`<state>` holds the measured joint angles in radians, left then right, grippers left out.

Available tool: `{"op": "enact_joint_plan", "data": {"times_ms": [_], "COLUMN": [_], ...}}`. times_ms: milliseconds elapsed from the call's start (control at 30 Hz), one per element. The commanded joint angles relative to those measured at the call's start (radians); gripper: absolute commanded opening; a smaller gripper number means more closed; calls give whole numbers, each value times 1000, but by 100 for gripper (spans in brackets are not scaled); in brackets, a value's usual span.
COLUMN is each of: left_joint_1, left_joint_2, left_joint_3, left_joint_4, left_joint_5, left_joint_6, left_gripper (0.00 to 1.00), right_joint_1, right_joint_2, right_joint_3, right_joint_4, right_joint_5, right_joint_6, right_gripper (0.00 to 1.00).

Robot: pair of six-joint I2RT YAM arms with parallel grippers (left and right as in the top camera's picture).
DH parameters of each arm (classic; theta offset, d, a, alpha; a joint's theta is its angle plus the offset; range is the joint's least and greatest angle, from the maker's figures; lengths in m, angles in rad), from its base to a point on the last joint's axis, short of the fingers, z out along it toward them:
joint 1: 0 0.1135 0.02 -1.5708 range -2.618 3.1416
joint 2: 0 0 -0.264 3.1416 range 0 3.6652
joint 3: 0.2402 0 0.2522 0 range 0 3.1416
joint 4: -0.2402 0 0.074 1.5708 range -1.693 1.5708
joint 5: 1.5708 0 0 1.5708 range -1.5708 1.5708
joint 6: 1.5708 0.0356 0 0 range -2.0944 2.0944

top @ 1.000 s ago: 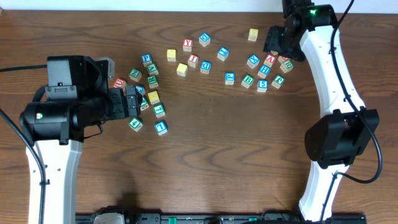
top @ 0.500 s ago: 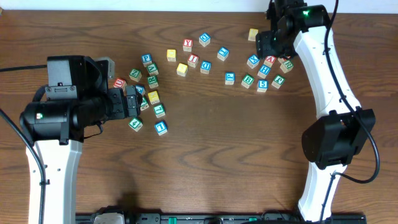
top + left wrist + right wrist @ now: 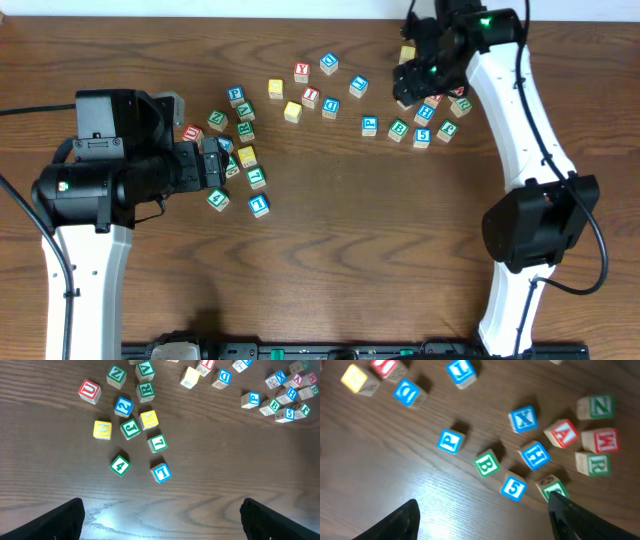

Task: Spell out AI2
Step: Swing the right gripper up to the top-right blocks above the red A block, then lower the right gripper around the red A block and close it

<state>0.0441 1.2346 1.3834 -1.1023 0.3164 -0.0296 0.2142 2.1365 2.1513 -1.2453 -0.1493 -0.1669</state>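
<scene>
From my station, the left gripper is spread wide with nothing in it. It faces a left clump of twelve small wooden letter cubes, six green, three blue, two yellow and one red, and the blue-faced wooden 2 cube sits near the red U cube. The brown wooden table shows bare wood from both clumps to its near edge. The right gripper, also spread and empty, hovers by a right clump of ten cubes, four blue, four green and two red, with the red-faced wooden A cube between the blue X cube and the red M cube.
</scene>
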Motion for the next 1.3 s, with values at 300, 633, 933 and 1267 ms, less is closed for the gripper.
{"op": "enact_joint_plan", "data": {"times_ms": [300,633,933,1267], "left_joint_1": [-2,-2,-2,-2], "left_joint_2": [0,0,0,0], "left_joint_3": [14,14,14,14], "left_joint_4": [-5,-5,-5,-5], "left_joint_5": [12,12,12,12], "left_joint_6": [-9,-9,-9,-9], "left_gripper": [98,98,98,98], "right_joint_1": [11,-4,-7,-46], "right_joint_2": [4,26,129,216], "right_joint_3": [5,5,5,5], "right_joint_4": [35,91,127,171], "right_joint_5": [156,303,323,323], "right_joint_6": [184,464,575,653], "right_gripper": [75,66,62,52]}}
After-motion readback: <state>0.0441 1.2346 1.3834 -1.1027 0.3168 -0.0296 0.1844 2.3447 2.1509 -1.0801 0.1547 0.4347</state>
